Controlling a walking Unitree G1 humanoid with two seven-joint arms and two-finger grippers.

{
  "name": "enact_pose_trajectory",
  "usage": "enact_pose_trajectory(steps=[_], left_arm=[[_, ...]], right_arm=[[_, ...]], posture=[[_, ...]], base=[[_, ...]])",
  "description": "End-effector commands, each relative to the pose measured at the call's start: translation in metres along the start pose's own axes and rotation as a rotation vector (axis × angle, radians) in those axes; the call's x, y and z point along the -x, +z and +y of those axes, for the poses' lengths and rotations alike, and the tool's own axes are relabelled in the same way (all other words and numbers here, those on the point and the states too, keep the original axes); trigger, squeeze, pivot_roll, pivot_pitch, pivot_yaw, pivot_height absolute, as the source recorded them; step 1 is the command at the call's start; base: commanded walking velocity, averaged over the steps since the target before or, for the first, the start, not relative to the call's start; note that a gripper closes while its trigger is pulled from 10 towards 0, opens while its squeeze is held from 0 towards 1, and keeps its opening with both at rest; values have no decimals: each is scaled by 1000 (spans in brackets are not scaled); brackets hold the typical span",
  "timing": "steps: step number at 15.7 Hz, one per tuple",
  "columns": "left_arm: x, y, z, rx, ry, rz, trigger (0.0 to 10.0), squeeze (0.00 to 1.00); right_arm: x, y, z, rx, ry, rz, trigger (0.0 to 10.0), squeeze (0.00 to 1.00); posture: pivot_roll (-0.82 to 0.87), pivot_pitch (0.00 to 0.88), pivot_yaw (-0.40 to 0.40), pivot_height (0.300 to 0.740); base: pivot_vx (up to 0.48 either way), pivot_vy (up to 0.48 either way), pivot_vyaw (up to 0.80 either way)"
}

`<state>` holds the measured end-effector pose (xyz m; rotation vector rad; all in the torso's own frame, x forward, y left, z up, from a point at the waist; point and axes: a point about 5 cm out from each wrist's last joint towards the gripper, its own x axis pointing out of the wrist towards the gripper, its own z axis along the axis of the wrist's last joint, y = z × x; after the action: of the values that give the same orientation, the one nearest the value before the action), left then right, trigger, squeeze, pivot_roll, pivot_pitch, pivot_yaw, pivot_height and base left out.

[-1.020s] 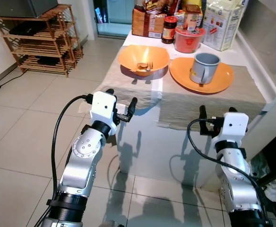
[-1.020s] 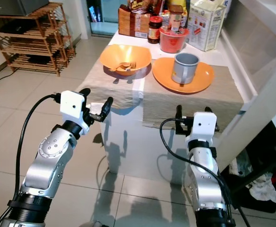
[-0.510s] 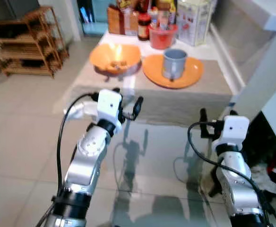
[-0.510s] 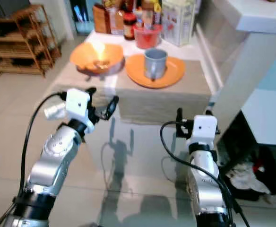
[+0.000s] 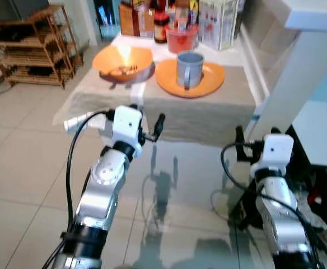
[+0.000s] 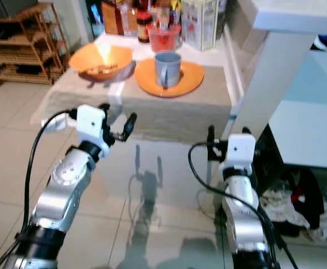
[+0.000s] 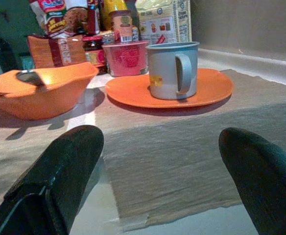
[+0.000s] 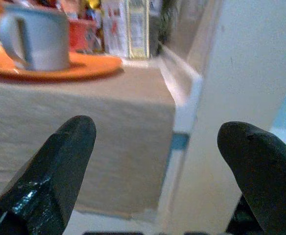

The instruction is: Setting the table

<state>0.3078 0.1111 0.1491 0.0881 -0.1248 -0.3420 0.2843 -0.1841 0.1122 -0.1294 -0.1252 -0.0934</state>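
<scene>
Left wrist view: the mug [image 7: 172, 70] is judged rigid and light, best taken by its handle; both hands [image 7: 157, 171] [image 8: 153, 166] are held apart, empty.

Head views are evenly and brightly lit but slightly soft overall, with a bright glare spot on the orange bowl [image 5: 122, 60] and the arms casting dark shadows on the floor [image 5: 169, 224] and table [image 5: 208, 120] front. The left wrist view is dimmer and warm in tone: the grey mug [image 7: 172, 70] is fairly sharp, with dark shadows beneath the bowl and orange plate [image 7: 206, 88]. In the right wrist view the whole picture is soft, the black fingers [image 8: 59, 161] nearest the lens least blurred.
</scene>
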Motion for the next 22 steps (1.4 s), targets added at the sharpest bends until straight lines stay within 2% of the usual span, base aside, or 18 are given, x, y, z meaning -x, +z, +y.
enact_pose_trajectory(steps=[1,7,9,14,19,20,22], left_arm=[[2,4,3,-2,5,-16,10000,0],[4,7,3,-5,17,-35,10000,0],[4,15,5,-56,29,-59,10000,0],[-2,44,0,-70,15,-168,10000,0],[-6,67,2,-68,32,-226,10000,0],[-10,73,5,-80,37,-228,10000,0],[-10,73,6,-78,39,-210,10000,0]], right_arm=[[-10,11,2,9,23,-44,10000,0],[-20,15,6,13,52,-59,10000,0],[-22,23,5,8,49,-90,10000,0],[-18,18,9,0,57,-81,10000,0],[-18,20,19,-36,81,-79,10000,0],[-27,24,25,-82,90,-74,10000,0],[-35,27,32,-95,107,-71,10000,0]], posture=[[62,0,9,740],[84,0,-7,740],[83,0,-9,740],[83,0,-13,740],[91,0,-7,740],[99,0,-2,740],[112,0,-2,740]], base=[[0,0,0],[464,0,0],[461,0,0],[450,0,0],[0,0,0],[0,0,0],[0,0,0]])
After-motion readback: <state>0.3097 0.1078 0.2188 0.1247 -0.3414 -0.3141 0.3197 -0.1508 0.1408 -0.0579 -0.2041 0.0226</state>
